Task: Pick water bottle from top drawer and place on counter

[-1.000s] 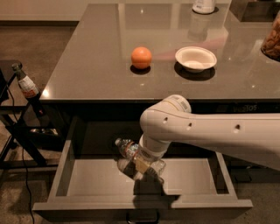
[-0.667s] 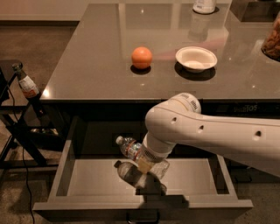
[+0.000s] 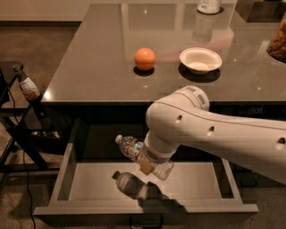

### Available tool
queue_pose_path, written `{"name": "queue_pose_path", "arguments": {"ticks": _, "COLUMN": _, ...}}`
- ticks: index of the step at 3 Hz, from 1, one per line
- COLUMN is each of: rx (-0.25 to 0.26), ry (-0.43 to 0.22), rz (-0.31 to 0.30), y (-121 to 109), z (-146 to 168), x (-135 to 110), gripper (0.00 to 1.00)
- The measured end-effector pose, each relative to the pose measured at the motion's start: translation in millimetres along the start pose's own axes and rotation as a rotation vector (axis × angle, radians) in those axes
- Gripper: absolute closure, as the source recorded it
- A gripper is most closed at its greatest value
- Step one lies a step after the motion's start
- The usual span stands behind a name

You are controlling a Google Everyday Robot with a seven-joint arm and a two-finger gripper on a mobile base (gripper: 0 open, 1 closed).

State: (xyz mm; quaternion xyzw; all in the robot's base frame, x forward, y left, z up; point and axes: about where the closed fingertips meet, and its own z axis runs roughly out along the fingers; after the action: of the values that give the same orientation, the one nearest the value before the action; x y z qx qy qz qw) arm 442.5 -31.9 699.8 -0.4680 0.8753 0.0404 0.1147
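The water bottle (image 3: 129, 146) is a small clear crinkled bottle with a pale cap and a thin red-and-white band near its neck. It hangs tilted above the floor of the open top drawer (image 3: 89, 183), cap pointing left, and its shadow lies on the floor below. My gripper (image 3: 150, 164) is shut on the bottle's body, at the end of my white arm, which comes in from the right. The dark glossy counter (image 3: 98, 62) lies just behind and above the drawer.
On the counter sit an orange (image 3: 145, 59), a white bowl (image 3: 200, 60), a container (image 3: 208, 6) at the far edge and a snack jar (image 3: 279, 41) at the right. A dark-capped bottle (image 3: 27, 86) stands on a black stand left of the counter.
The gripper has risen with the water bottle and shifted a little to the right. The bottle now hangs clear of the drawer floor.
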Motion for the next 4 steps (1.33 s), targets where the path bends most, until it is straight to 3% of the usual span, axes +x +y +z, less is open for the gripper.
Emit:
{"name": "queue_pose_path", "arguments": {"ticks": 1, "rx": 0.037, "ry": -0.041, "rz": -0.003, "y": -5, "z": -18, "x": -13, "gripper": 1.00}}
{"name": "queue_pose_path", "arguments": {"ticks": 3, "rx": 0.166, "ry": -0.142, "rz": -0.044, "y": -18, "z": -97, "x": -60, "gripper": 1.00}}
{"name": "queue_pose_path", "arguments": {"ticks": 4, "rx": 0.168, "ry": -0.155, "rz": -0.044, "y": -27, "z": -99, "x": -69, "gripper": 1.00}}
